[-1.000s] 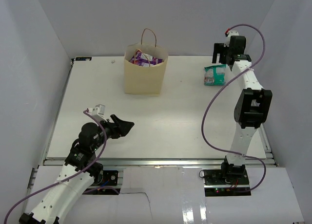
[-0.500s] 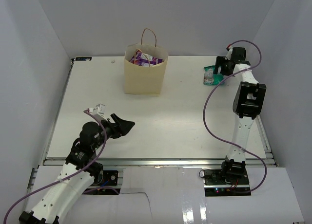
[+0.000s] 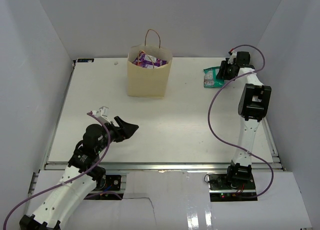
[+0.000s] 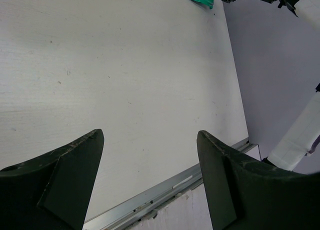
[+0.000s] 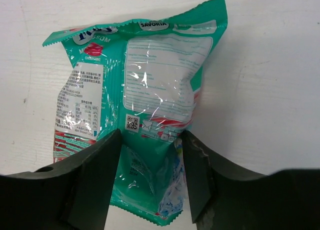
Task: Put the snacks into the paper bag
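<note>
High rear overview; two close wrist views, teal pouch (image 5: pixel 145 115) in all.

The paper bag (image 3: pixel 146 77) is matt beige-tan paper, lightly creased, with thin brown handles. The snack packets (image 3: pixel 149 60) inside it show glossy purple film. Well to the right of the bag, the teal pouch (image 5: pixel 145 90) is shiny plastic film (wrinkled, with glare streaks over its printed panel). The table (image 3: pixel 165 115) under the bag is matt white with a faint grain. The right gripper (image 5: pixel 150 150) has matt black, slightly scuffed plastic fingers, as does the left gripper (image 4: pixel 150 140). Nearer than the bag, a bare metal rail (image 3: pixel 160 165) edges the table.
</note>
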`<state>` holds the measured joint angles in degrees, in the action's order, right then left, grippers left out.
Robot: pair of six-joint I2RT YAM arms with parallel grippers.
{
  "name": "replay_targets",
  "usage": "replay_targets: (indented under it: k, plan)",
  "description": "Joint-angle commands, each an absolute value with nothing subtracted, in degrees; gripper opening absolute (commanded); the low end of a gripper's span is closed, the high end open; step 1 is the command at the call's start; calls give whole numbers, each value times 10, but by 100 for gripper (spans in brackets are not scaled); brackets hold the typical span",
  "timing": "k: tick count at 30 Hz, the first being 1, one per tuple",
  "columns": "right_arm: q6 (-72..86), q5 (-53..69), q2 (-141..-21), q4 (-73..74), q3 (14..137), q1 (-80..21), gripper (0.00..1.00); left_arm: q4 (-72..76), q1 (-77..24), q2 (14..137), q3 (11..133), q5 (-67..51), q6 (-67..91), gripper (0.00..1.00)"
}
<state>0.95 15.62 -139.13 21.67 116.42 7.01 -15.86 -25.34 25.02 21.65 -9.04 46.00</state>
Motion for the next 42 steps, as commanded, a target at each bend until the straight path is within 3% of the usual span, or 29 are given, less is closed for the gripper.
replay_targets:
  k: [1,4,5,7,11,15,22,31,36,42]
  plan:
    - [3,163,-1389,217,1144,73,58,-154,-253,244,229,-86,461,86]
    - [-19,196,-1390,220,1135,73,32,-155,-253,244,229,-86,461,86]
    - [-24,203,-1387,220,1133,73,19,-154,-253,244,230,-86,461,85]
    - [-48,238,-1376,233,1136,74,8,-154,-253,245,232,-85,461,86]
    - [-115,351,-1309,232,1115,76,8,-155,-253,242,234,-84,459,86]
    - [-92,490,-1203,132,1043,70,8,-160,-253,236,238,-79,449,86]
    - [-33,470,-1061,34,1054,1,8,-162,-253,226,242,-73,436,86]
    - [-71,362,-1144,62,1286,-169,8,-157,-253,215,241,-76,433,86]
    - [-115,276,-1189,10,1292,-241,8,-161,-253,193,236,-77,443,86]
    - [-169,297,-1215,32,1269,-267,8,-184,-253,166,240,-72,446,86]
